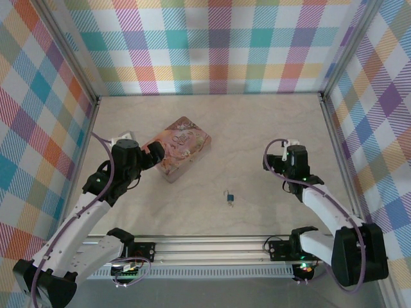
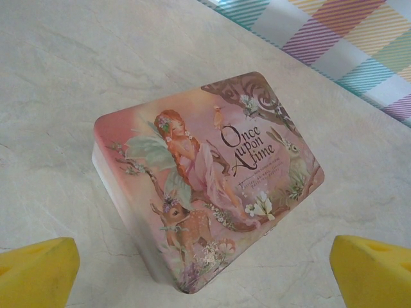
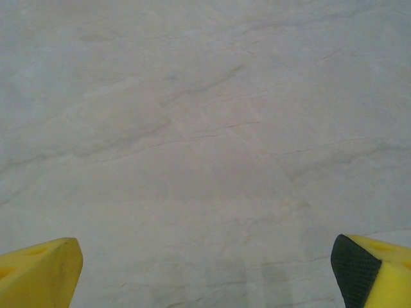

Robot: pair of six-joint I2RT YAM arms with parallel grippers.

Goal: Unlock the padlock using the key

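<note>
The padlock [image 1: 229,198], tiny with a blue body and a thin silvery shackle, lies on the marble table between the two arms, towards the near edge. At this size I cannot make out the key. My left gripper [image 1: 153,154] hangs open over the near left side of the pink tin, well left of the padlock. In the left wrist view its yellow fingers [image 2: 38,269] stand wide apart with nothing between them. My right gripper [image 1: 294,160] is to the right of the padlock. It is open over bare table, yellow fingertips [image 3: 40,273] at the frame's lower corners.
A pink illustrated tin box [image 1: 183,147] marked "Once upon a time" [image 2: 212,173] lies shut and angled on the table left of centre. Plaid walls [image 1: 218,45] close off the back and both sides. An aluminium rail [image 1: 205,247] runs along the near edge.
</note>
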